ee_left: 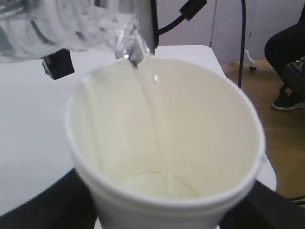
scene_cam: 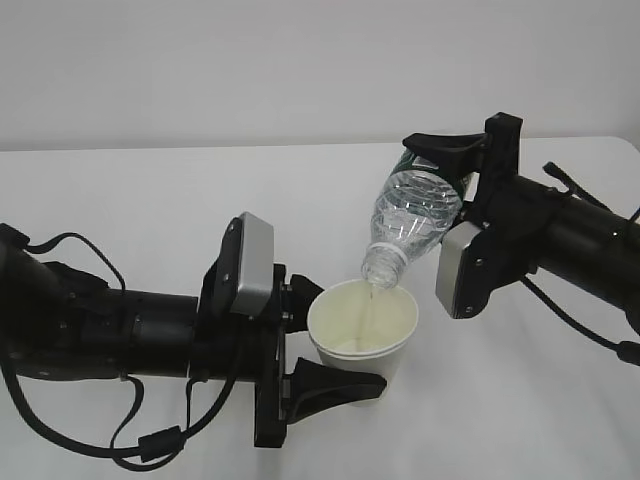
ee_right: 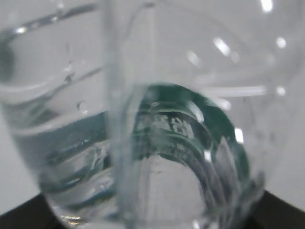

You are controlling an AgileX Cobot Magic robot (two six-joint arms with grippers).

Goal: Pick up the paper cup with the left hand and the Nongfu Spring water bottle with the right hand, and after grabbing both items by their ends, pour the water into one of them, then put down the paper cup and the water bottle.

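2 black arms, matte housings. Each wrist carries 1 grey rectangular module [scene_cam: 250, 265] with rounded corners. Thin black cables [scene_cam: 90, 440] loop beneath left arm; similar cabling on right arm [scene_cam: 590, 235].

White paper cup [scene_cam: 362, 325], green-labelled bottle [scene_cam: 412, 218]

Ext cam looking down at a slant across table [scene_cam: 150, 200]. L wrist cam peering close into paper cup [ee_left: 162, 143]. R wrist cam pressing near bottle [ee_right: 157, 143]. Ext sharing both.
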